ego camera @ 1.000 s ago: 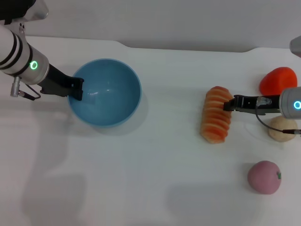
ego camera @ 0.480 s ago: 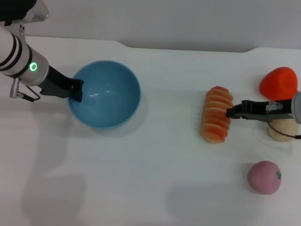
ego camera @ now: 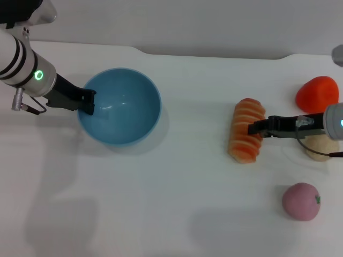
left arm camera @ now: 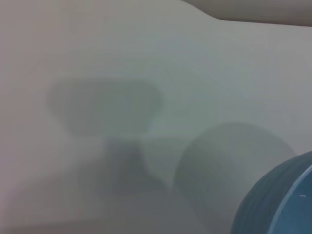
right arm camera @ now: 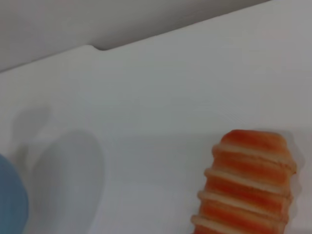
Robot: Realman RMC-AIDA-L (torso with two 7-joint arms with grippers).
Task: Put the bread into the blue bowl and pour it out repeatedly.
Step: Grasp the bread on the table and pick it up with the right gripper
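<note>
Right then, the right claw (ego camera: 252,128) reached over the bread (ego camera: 247,130), grip unclear; the left claw (ego camera: 88,101) was clamped on the blue bowl (ego camera: 123,104) rim.

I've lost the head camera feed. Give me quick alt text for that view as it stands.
The right end effector reaches over the striped bread lying on the white table, while the left end effector grips the rim of the empty blue bowl. A red toy, a tan ball and a pink ball sit farther right.
</note>
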